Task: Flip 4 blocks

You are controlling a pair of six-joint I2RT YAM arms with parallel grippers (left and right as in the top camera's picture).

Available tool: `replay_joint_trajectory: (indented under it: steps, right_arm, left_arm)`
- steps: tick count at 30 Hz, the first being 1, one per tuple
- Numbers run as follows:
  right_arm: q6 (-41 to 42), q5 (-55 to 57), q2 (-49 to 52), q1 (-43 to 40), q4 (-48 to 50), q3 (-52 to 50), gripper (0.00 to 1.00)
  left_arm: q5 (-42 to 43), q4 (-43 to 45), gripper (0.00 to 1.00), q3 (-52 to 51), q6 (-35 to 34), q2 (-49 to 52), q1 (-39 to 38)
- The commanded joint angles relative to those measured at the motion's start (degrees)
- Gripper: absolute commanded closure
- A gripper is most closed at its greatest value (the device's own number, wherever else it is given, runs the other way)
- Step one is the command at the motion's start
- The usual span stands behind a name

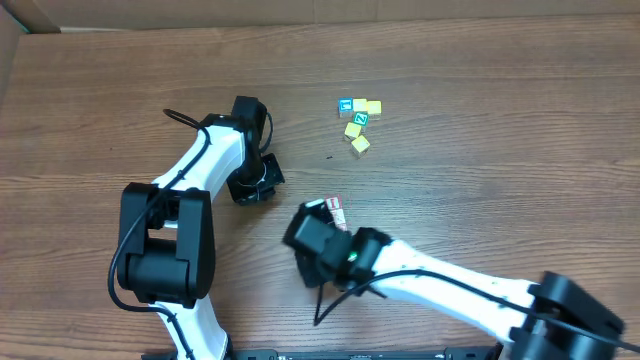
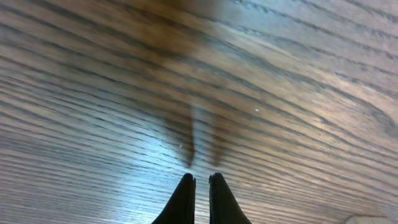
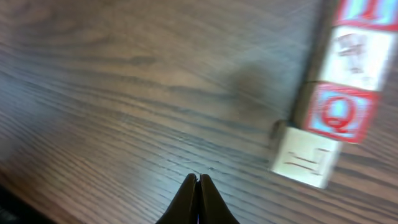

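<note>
Four blocks [image 3: 339,115] sit in a tight row, well inside the tabletop [image 1: 500,60] edges. Right hand [image 3: 198,180] is closed and empty beside them, left hand [image 2: 202,180] closed too. Risk — flipping one drags its neighbours.

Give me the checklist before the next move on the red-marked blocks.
1. Right gripper empty: ok, shut on nothing.
2. Left gripper empty: ok, shut over bare table.
3. Jaws open for a grasp: not ok, both shut.
4. Blocks lined up with right gripper: not ok, row sits off to one side.
5. Blocks already flipped: cannot tell.
6. Other cubes apart from blocks: ok.
</note>
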Motion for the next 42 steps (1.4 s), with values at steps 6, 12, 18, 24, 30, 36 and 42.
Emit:
replay_joint_trajectory:
  steps: [6, 12, 18, 24, 30, 36, 42]
  right_arm:
    - [1.3, 5.4, 11.4, 0.2, -7.8, 14.1, 0.96]
    - [1.3, 5.4, 15.5, 0.3, -9.5, 14.1, 0.96]
    - [1.3, 6.1, 16.0, 0.3, -9.9, 14.1, 0.96]
    - [3.3, 7.4, 16.9, 0.1, -10.8, 14.1, 0.96]
    - [7.3, 11.1, 16.9, -0.2, -13.2, 14.1, 0.96]
    - [7.6, 11.0, 16.9, -1.6, -14.1, 14.1, 0.96]
    - [7.7, 11.0, 16.9, -2.0, -14.4, 14.1, 0.96]
  left_arm:
    - [1.0, -0.2, 0.96, -0.6, 1.2, 0.6, -0.5]
    - [1.0, -0.6, 0.96, -0.6, 1.2, 0.6, -0.5]
    - [1.0, -0.4, 0.96, -0.6, 1.2, 0.6, -0.5]
    - [1.0, -0.5, 0.94, -0.6, 1.2, 0.6, -0.5]
    - [1.0, -0.8, 0.95, -0.6, 1.2, 0.6, -0.5]
    - [1.0, -0.6, 0.95, -0.6, 1.2, 0.6, -0.5]
    - [1.0, -0.6, 0.95, -0.6, 1.2, 0.6, -0.5]
